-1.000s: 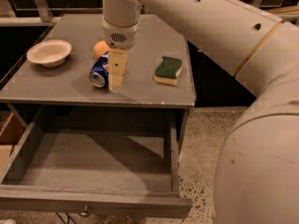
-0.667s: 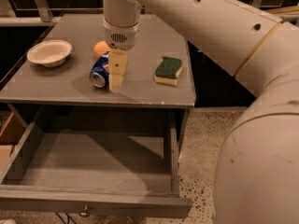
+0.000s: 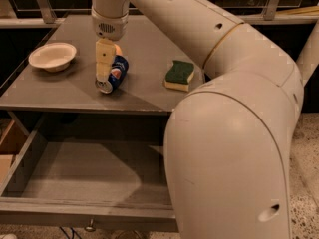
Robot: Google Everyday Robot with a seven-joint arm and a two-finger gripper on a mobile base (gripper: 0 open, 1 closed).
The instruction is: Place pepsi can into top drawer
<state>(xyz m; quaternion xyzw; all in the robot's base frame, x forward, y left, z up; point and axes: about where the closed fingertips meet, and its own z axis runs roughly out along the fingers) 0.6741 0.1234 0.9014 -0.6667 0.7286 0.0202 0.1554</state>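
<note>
The pepsi can lies on its side on the cabinet top, its silver end pointing to the front left. My gripper hangs straight down from the wrist over the can, its cream part above the can's left side. An orange fruit peeks out just behind the can. The top drawer is pulled wide open below the cabinet top, with nothing in it, and its small metal knob shows at the front.
A white bowl sits at the left of the cabinet top. A green and yellow sponge lies to the right of the can. My big arm elbow fills the right foreground and hides the drawer's right part.
The gripper has moved from the can's right side to its left side. The arm's elbow has swung closer and now covers more of the right side.
</note>
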